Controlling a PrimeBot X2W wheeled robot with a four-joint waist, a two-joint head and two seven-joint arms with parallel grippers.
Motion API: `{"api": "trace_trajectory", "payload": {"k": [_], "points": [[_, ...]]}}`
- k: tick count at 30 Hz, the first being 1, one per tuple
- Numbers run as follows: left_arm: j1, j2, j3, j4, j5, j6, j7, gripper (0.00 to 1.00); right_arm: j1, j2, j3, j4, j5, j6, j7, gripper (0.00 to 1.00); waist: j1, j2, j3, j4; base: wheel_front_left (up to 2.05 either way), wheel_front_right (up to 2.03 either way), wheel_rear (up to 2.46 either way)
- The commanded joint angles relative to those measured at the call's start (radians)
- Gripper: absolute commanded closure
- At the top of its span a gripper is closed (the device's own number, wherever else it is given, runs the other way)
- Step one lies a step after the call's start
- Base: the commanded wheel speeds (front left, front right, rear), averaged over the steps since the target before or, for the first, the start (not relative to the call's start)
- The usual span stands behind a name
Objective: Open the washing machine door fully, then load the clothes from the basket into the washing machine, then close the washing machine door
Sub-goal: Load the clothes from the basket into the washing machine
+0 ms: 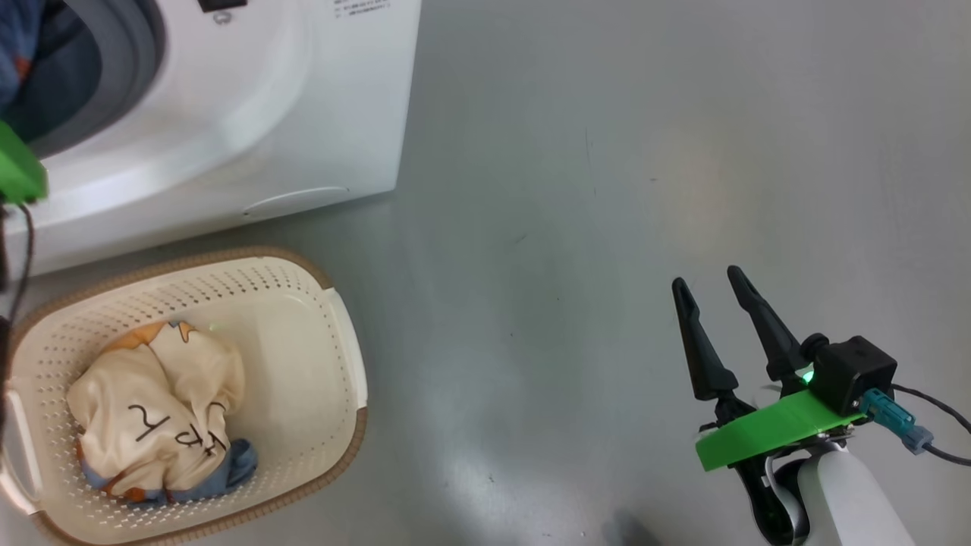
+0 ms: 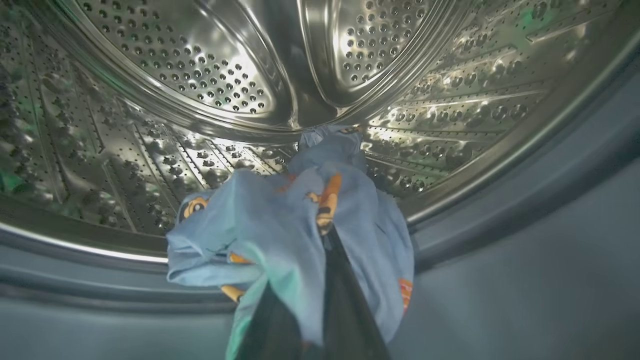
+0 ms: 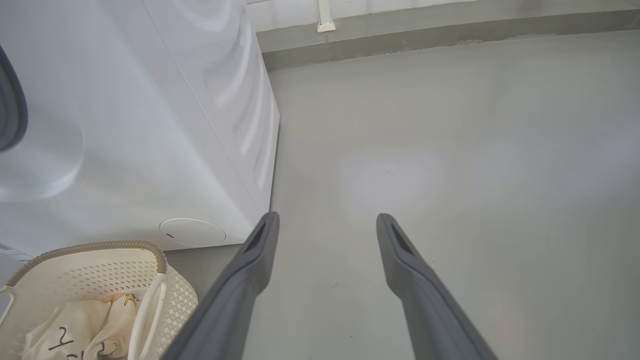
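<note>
Head view first: our right gripper (image 1: 705,278) hangs low on the right over bare grey floor (image 1: 576,227). Its forearm comes in from the bottom corner, and the two dark fingers tilt up and to the left, spread wide with nothing between them. The basket (image 1: 345,356) sits lower left, close in front of the washing machine (image 1: 303,114), with the cream garment (image 1: 152,409) bunched up inside it.

Left wrist view: our left gripper (image 2: 327,235) is reaching into the steel drum (image 2: 200,75). Its fingers are pressed together, pinching the blue garment (image 2: 270,225), which droops over them at the drum's mouth by the grey gasket (image 2: 500,225).

Right wrist view: we see the spread fingers over the floor, with the washing machine and basket off to the left.
</note>
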Motion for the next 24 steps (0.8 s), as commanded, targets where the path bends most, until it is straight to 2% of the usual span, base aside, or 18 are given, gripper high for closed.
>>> {"api": "trace_trajectory", "payload": {"k": [1, 11, 24], "points": [[-0.053, 0.065, 0.018, -0.02, 0.013, -0.002, -0.012, 1.0, -0.006, 0.002, 0.024, -0.018, 0.018, 0.002, -0.012, 0.0, 0.0, 0.0, 0.019, -0.006, 0.0, 0.0, 0.0], [-0.294, 0.15, 0.002, 0.036, 0.045, -0.022, 0.032, 1.0, -0.043, 0.007, 0.044, -0.025, 0.042, 0.002, -0.013, 0.0, 0.0, 0.0, 0.114, -0.05, 0.0, 0.0, 0.0], [-0.51, 0.198, -0.037, 0.182, 0.089, -0.032, 0.029, 1.0, -0.072, 0.01, 0.062, -0.034, 0.067, 0.002, -0.013, 0.0, 0.0, 0.0, 0.184, -0.113, 0.0, 0.0, 0.0]]}}
